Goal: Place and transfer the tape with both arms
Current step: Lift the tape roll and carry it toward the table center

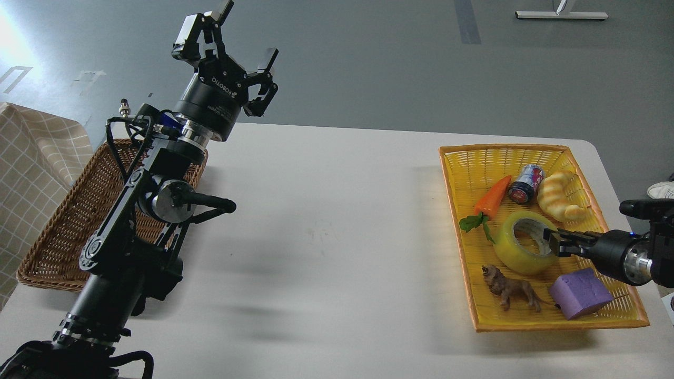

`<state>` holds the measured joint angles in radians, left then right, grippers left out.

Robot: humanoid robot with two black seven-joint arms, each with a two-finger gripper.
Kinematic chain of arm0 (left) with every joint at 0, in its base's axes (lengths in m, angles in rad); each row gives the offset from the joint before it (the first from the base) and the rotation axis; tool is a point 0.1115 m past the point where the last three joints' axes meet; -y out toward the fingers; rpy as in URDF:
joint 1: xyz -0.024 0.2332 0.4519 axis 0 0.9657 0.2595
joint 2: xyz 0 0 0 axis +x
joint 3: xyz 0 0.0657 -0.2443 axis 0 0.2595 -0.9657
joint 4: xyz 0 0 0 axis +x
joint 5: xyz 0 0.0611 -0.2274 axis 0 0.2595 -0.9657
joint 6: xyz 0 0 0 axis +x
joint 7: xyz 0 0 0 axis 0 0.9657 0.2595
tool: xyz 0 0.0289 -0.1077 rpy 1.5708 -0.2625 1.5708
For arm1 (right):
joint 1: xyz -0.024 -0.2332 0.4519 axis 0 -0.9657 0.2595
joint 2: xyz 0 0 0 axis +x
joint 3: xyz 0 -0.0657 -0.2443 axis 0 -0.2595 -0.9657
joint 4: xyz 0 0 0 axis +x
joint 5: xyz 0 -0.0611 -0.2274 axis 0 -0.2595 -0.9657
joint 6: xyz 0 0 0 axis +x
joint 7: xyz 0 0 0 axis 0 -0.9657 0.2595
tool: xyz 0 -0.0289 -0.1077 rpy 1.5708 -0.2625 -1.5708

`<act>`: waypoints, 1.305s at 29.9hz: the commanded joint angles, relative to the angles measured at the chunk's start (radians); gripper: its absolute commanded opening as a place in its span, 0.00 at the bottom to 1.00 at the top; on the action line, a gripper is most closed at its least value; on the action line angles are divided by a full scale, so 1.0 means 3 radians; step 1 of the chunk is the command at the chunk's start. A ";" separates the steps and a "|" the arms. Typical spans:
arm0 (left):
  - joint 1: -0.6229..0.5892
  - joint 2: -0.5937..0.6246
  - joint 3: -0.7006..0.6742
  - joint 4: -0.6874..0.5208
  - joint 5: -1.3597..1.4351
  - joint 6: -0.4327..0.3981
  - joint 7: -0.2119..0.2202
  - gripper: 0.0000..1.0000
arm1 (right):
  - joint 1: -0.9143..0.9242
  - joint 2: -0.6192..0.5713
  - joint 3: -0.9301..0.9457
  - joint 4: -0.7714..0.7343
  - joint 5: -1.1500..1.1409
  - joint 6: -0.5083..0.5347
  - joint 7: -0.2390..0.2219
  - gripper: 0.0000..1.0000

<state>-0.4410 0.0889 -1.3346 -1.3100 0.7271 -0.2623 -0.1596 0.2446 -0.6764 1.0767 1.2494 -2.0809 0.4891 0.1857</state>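
The tape, a wide translucent yellow roll with a grey-white core, lies flat in the yellow basket at the right. My right gripper comes in from the right edge and is shut on the roll's right rim, one finger inside the core. My left gripper is open and empty, raised high above the table's far left, fingers pointing up and away.
In the yellow basket lie a toy carrot, a small can, a croissant toy, a toy lion and a purple block. A brown wicker basket sits at the left on the white table.
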 commanded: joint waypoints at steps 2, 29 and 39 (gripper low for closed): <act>-0.0002 0.0000 0.0000 0.0000 0.0000 0.0000 0.0000 0.99 | -0.0008 -0.0016 0.0011 0.0048 0.0013 -0.0001 0.0005 0.13; -0.0008 0.0015 0.0005 0.0000 0.0000 0.0005 0.0005 0.99 | 0.0600 -0.0276 0.0072 0.0447 0.0458 -0.0001 0.0020 0.13; -0.0008 0.0010 0.0005 -0.0005 0.0000 0.0010 0.0005 0.99 | 0.1260 0.0229 0.0001 0.0406 0.0432 -0.0001 -0.0046 0.13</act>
<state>-0.4434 0.0967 -1.3341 -1.3116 0.7273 -0.2604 -0.1580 0.5761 -0.6581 1.0816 1.3756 -1.9468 0.4887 0.1801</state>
